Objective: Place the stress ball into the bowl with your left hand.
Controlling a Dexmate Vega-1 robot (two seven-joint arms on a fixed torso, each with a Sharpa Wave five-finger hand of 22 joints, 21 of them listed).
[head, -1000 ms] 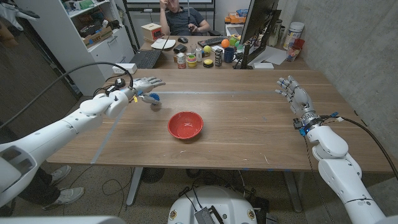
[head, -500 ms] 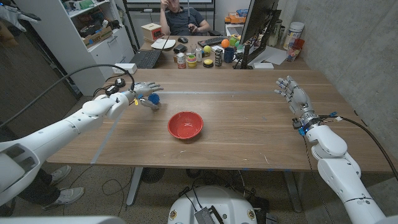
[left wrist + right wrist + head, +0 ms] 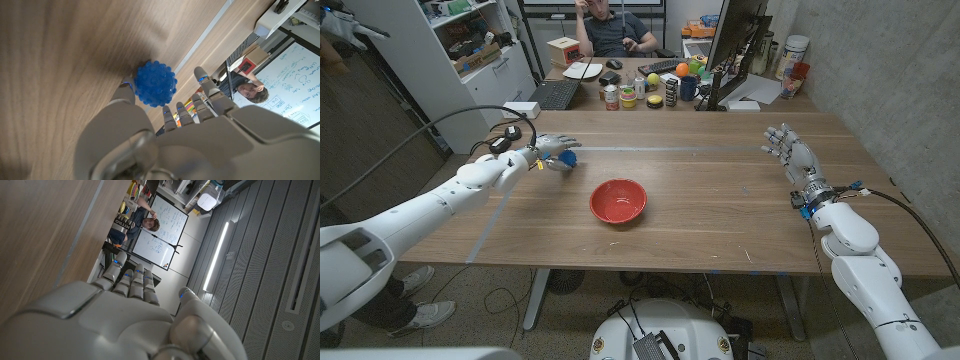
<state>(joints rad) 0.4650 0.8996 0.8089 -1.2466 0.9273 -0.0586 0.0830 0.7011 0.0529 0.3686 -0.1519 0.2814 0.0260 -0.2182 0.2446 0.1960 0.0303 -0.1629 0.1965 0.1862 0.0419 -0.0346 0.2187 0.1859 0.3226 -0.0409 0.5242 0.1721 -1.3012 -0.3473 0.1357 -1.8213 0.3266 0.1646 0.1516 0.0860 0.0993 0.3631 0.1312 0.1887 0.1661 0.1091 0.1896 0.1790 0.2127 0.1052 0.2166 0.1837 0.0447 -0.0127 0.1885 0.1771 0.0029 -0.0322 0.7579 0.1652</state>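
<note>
Left hand (image 3: 548,152) open beside blue stress ball (image 3: 155,83), well short of red bowl (image 3: 618,200); ball not held.

Office with a robot test station, judged from the fittings. Wooden table (image 3: 720,200) butted against a desk carrying a monitor (image 3: 732,45), keyboard (image 3: 657,67), laptop (image 3: 556,94), mug (image 3: 689,88) and small clutter, with a person (image 3: 613,28) seated behind it. Whiteboard (image 3: 152,235) covered in writing on the far wall, white shelving (image 3: 470,50) to one side, grey ribbed wall panels (image 3: 260,255) and strip lighting (image 3: 216,255).
</note>
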